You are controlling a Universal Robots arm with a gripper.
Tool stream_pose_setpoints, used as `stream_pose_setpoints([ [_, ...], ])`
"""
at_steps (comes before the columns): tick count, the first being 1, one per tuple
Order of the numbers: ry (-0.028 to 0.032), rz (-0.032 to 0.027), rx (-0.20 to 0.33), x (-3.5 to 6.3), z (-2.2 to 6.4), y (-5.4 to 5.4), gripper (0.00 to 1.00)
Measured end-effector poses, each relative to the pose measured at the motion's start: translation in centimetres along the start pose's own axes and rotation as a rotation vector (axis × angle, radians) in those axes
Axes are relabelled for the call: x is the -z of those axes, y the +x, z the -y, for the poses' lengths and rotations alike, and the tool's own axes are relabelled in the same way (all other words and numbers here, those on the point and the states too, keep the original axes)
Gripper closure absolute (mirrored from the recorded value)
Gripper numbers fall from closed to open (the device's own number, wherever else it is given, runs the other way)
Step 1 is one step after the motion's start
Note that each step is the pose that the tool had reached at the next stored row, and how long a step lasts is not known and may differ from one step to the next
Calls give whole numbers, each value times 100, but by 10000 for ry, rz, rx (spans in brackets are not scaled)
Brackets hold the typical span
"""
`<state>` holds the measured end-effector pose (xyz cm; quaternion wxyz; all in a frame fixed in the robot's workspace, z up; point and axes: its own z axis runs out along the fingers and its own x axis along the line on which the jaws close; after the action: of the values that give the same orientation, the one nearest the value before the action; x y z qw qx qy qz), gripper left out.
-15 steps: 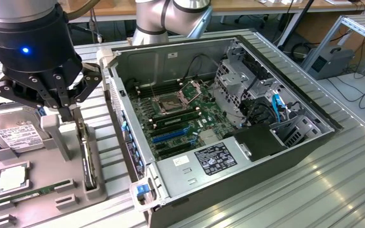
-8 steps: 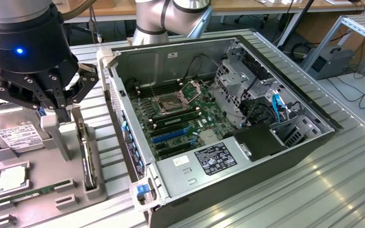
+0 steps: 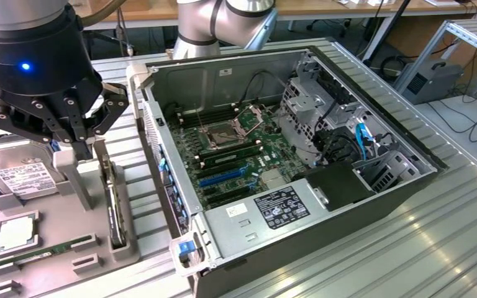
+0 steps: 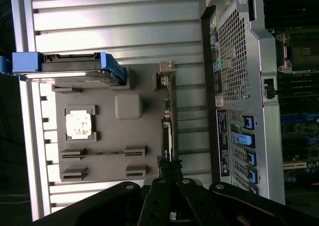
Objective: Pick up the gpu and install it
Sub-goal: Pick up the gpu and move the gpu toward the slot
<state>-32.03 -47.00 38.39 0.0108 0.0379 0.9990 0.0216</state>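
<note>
The gpu (image 3: 114, 205) is a thin dark card with a silvery edge. It stands on edge in a slot of the grey parts tray (image 3: 60, 273), at the exterior view's left. In the wrist view the gpu (image 4: 167, 116) shows as a narrow strip along the tray's side (image 4: 129, 156). My gripper (image 3: 84, 149) hangs over the card with its fingers shut together. The wrist view puts my gripper (image 4: 172, 173) right at the end of the card away from its bracket. Whether the tips touch or pinch the card I cannot tell. The card sits in its holder.
An open computer case (image 3: 404, 186) lies beside the tray, its motherboard (image 3: 238, 155) and blue slot (image 3: 222, 177) exposed. The tray also carries a hard drive (image 3: 19, 177), a processor chip (image 3: 15, 233) and a green memory stick (image 3: 35, 254). A tall grey post (image 3: 71, 183) rises just under the gripper.
</note>
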Motion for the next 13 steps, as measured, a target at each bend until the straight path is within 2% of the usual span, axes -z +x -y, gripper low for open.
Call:
stream_pose_setpoints([
  [2, 0, 0, 0, 0, 0, 0, 89],
  [6, 0, 0, 0, 0, 0, 0, 64],
  [9, 0, 0, 0, 0, 0, 0, 64],
  [13, 0, 0, 0, -98, 5, 2, 64],
])
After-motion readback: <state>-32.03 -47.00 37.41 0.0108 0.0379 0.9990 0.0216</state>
